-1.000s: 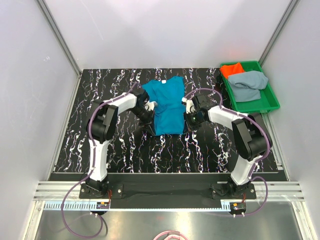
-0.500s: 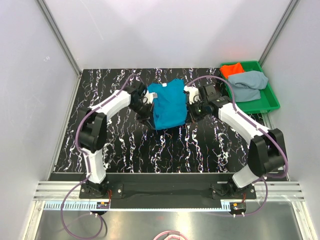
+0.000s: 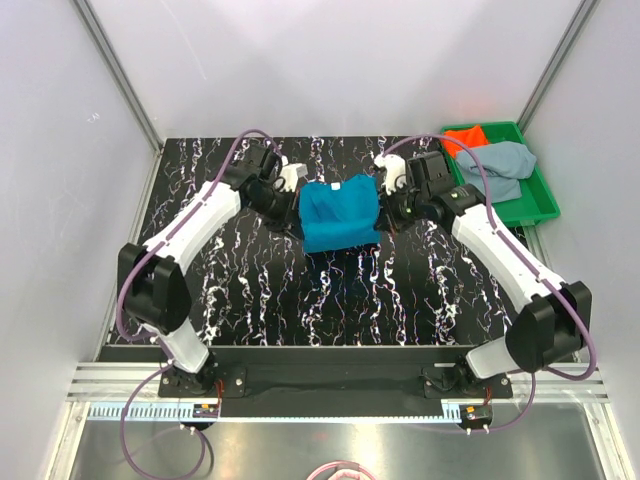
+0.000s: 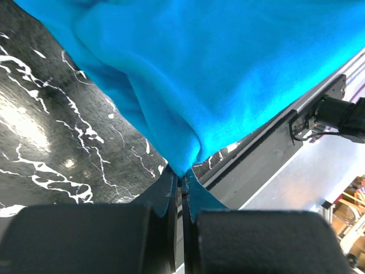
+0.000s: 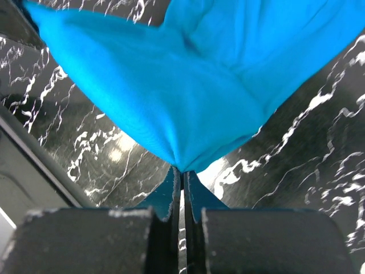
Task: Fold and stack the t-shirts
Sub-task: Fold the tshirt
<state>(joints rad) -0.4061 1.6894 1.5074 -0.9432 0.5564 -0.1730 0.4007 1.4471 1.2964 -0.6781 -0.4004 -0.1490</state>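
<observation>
Two grippers hold one teal-blue t-shirt (image 3: 338, 213) between them. The left gripper (image 3: 297, 193) is pinched tight on the shirt edge farthest from the green tray (image 3: 545, 207). The right gripper (image 3: 381, 200) is pinched tight on the edge nearest that tray. The cloth spans straight across from one gripper to the other, partly folded, and its lower part seems to rest on the black marbled counter (image 3: 250, 290), well apart from the tray. Neither arm is nearer, so the next move likely needs both travelling together. An orange-red t-shirt (image 3: 463, 138) and a grey-blue t-shirt (image 3: 497, 165) lie in the tray.
</observation>
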